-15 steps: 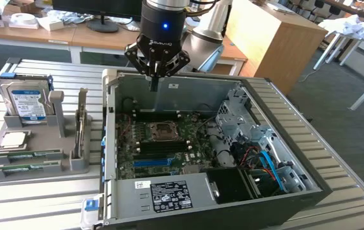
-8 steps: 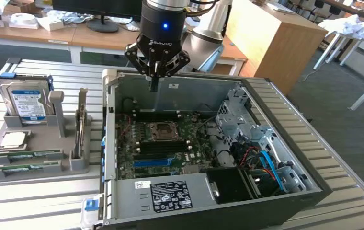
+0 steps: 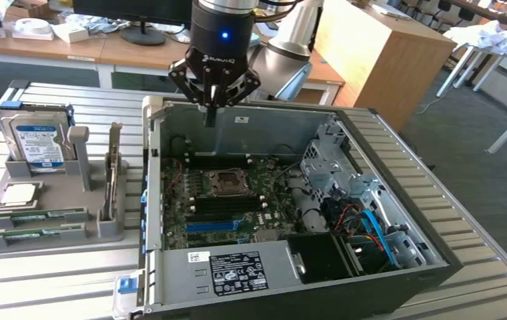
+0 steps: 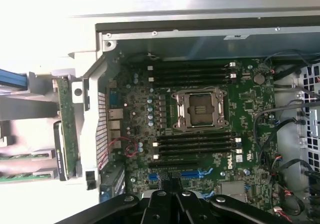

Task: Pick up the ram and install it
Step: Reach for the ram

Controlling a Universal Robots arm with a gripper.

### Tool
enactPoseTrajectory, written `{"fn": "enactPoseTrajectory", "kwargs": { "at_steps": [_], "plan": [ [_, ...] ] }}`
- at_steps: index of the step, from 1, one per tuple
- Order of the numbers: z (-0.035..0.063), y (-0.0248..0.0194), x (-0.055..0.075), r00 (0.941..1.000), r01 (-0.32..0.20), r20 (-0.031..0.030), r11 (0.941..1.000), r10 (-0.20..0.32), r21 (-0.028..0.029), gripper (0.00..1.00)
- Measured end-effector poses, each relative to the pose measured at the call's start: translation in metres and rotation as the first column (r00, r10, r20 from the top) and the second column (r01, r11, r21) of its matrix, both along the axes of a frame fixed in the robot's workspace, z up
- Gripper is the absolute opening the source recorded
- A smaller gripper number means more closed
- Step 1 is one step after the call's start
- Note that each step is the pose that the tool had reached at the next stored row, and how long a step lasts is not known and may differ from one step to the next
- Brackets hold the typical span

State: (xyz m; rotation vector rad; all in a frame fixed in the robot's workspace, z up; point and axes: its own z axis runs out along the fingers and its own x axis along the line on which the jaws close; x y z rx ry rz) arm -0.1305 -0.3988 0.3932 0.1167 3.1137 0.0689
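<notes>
While the end effector (image 3: 209, 121) hung pinched narrow, holding nothing, over the computer (image 3: 271, 127) | ram (image 3: 35, 217) lay unpicked, well apart | grabbing needed it wider.

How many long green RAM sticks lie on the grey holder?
2 RAM sticks: one flat in the grey holder beside the square silver processor chip, the other parallel alongside. Others may be hidden.

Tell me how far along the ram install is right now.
Done: nothing that shows. Both ram sticks lie in the grey holder on the exterior view's left, and the motherboard's memory slots are empty. In hand: nothing, as the pincer hangs shut over the open computer case, apart from the sticks. Left: both the pickup and the install.
</notes>
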Motion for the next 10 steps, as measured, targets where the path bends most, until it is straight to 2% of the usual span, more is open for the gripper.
{"fn": "enactPoseTrajectory", "kwargs": {
  "at_steps": [10],
  "plan": [
    [0.0000, 0.0000, -0.021, 1.0000, 0.000, 0.0000, 1.0000, 0.000, 0.0000, 0.10]
  ]
}}
